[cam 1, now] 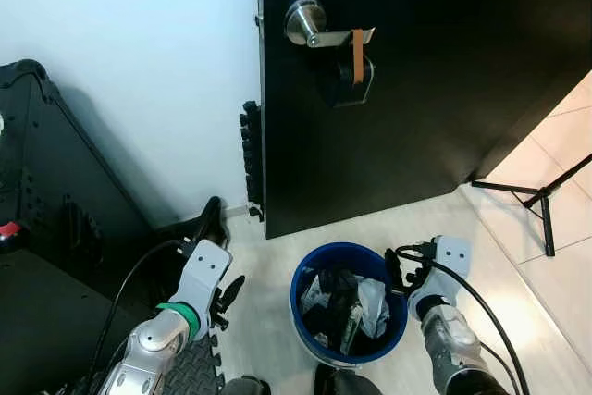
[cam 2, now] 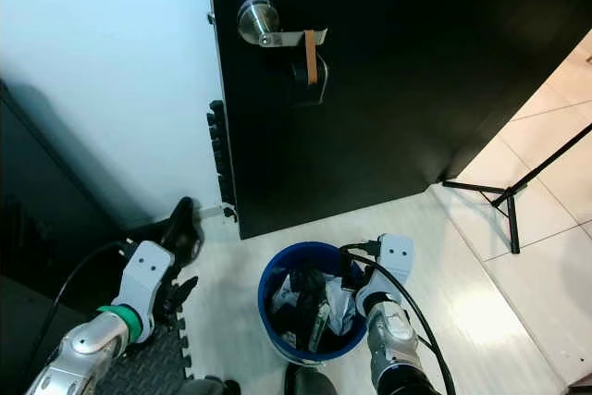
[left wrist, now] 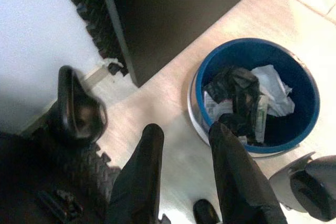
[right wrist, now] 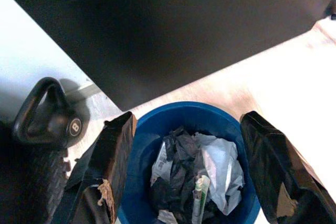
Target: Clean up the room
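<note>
Rubbish (right wrist: 197,182), crumpled white paper and black wrappers, sat inside the round blue plastic bin (cam 1: 314,277), which stood on the pale floor just in front of the black door (cam 1: 416,80). The right gripper (right wrist: 184,166) hovered above the bin's rim with its fingers spread wide and empty; the left gripper (left wrist: 184,171), fingers parted and also empty, hung beside the bin, toward the black kettlebell (right wrist: 44,114). Any grasp of the bin would likely do best with one finger inside the rim.
</note>
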### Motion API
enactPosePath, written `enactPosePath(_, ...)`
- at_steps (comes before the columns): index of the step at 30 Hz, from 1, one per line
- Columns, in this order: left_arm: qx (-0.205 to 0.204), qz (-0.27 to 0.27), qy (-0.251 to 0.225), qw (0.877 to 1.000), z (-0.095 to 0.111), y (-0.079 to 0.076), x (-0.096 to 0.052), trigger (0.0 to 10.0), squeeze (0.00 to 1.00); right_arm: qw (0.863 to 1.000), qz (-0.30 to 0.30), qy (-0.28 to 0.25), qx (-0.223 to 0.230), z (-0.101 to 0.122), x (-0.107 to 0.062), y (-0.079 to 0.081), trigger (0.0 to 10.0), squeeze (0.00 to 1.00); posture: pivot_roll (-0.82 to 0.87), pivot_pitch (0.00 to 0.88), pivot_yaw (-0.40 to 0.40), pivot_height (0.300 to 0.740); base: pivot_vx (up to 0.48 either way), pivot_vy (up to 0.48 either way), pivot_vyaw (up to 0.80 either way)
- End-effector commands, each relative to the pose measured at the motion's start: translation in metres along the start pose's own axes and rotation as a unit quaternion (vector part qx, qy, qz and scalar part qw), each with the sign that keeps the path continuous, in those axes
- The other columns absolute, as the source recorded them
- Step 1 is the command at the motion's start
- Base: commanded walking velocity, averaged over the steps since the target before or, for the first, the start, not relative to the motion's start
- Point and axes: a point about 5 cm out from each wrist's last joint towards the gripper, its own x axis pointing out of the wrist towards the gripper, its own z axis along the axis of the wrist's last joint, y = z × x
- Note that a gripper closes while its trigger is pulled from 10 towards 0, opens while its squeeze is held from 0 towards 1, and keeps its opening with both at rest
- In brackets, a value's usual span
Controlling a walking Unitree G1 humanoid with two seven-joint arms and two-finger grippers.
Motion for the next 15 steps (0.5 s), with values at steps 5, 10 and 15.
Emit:
enactPosePath(5,-0.030,0.048,0.063,0.996,-0.036,0.005,0.002,10.0,0.00,0.998,0.033,0.044,-0.028,-0.027,-0.013,0.014,10.0,0.00,0.08,0.019,0.011,0.740,0.000,0.000,0.00)
enactPosePath(10,-0.039,0.059,0.089,0.994,-0.052,0.003,0.000,10.0,0.00,0.995,0.061,0.069,-0.024,-0.041,-0.021,0.021,10.0,0.00,0.08,0.000,0.027,0.740,0.000,0.000,0.00)
enactPosePath(15,-0.044,0.066,0.101,0.992,-0.059,0.001,0.002,10.0,0.00,0.990,0.093,0.104,-0.022,-0.052,-0.027,0.021,10.0,0.00,0.07,0.000,0.028,0.740,0.000,0.000,0.00)
